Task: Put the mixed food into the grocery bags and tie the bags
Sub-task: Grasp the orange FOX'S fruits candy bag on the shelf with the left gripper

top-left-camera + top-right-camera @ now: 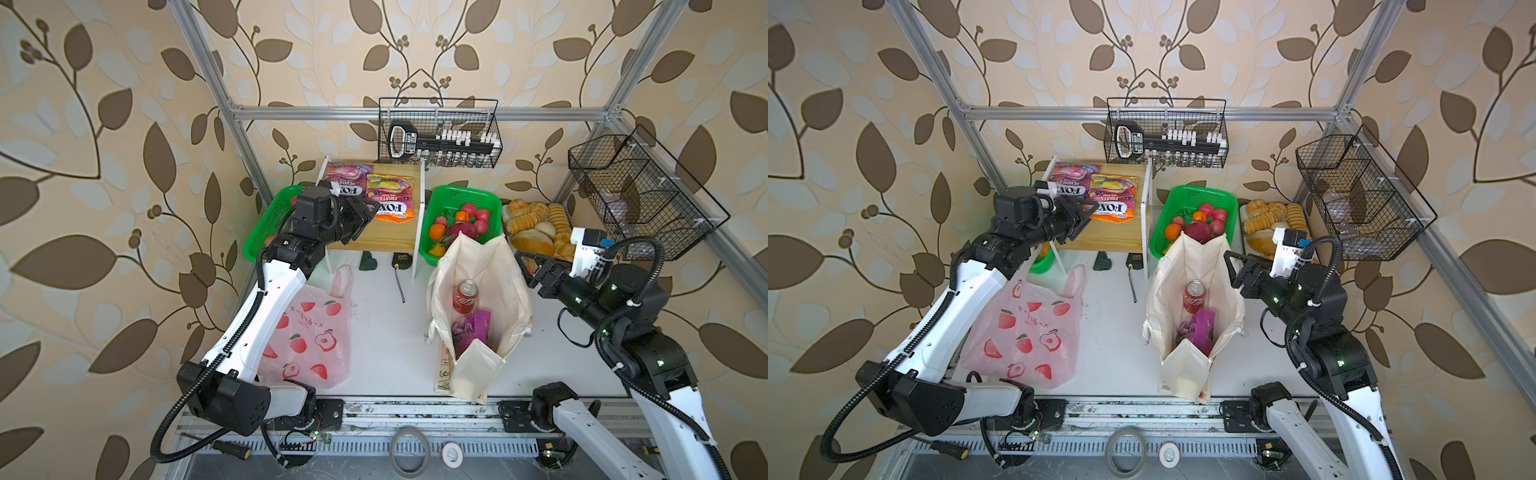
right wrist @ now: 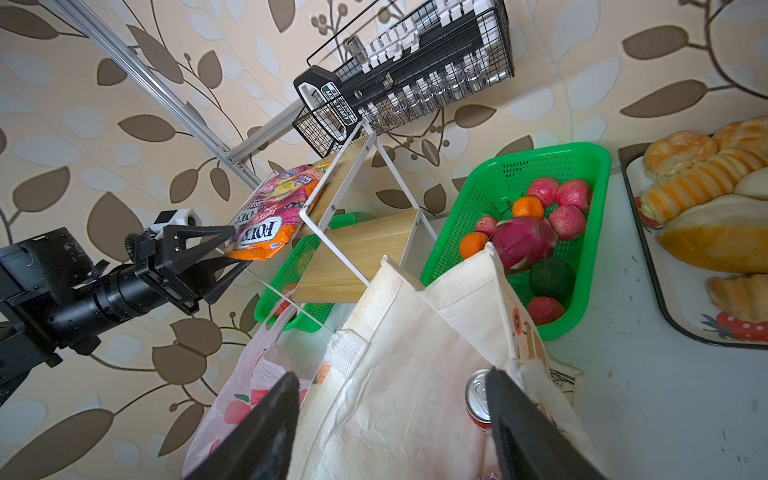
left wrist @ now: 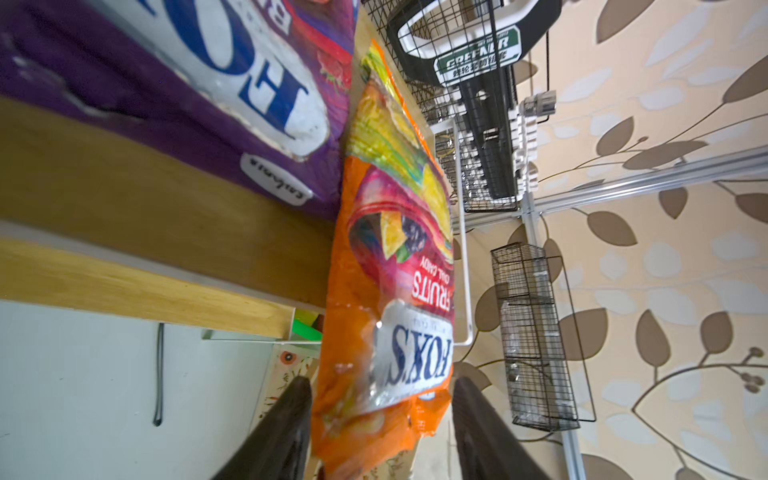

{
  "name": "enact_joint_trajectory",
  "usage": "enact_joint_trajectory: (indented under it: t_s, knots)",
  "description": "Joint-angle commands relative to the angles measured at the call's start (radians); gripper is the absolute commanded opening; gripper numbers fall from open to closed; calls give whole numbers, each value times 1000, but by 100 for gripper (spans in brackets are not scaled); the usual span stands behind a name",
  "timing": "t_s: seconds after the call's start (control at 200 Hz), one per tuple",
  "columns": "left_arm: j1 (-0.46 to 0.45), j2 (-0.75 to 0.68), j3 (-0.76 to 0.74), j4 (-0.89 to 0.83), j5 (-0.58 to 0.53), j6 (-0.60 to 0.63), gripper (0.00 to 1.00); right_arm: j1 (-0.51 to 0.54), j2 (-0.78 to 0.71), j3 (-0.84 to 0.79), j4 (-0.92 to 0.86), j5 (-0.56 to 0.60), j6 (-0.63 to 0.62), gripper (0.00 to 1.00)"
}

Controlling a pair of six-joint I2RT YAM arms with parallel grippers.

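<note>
While the left gripper and right gripper stood open, the light, slippery orange packet's near seam looked the surest pinch.

Illumination: bright, even and diffuse, from overhead, judging by the soft shadow on the table beneath the shelf. No hard-edged shadows in any view.

Glare: small highlights on the can rim and on the silver panel of the orange packet.

Top views: sharp at centre, with wide-angle stretch toward the corners, where the wallpaper turns softer.

Left wrist view: the purple packet is very close and soft. The orange packet's near end is smeared, and the fingers are dark and out of focus.

Right wrist view: the fingers are likewise blurred. Mid-ground is crisp and the table slightly washed out.
</note>
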Motion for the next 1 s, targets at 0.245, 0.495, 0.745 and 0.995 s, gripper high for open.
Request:
enact_joint_trajectory:
  t_s: [0.245,0.495,0.745,0.995]
  knots:
    - [6,30,-8,92,32,-50,48,-4,1,-14,1,0,11,71]
    - [6,-19,-49,70,100,-60,11,-4,-5,-14,-1,0,19,71]
    - [6,-114,-65,59,170,-77,0,-4,-11,-15,-6,2,29,71]
    - [6,-252,-32,-20,192,-13,0,-4,-14,-16,-10,10,32,71]
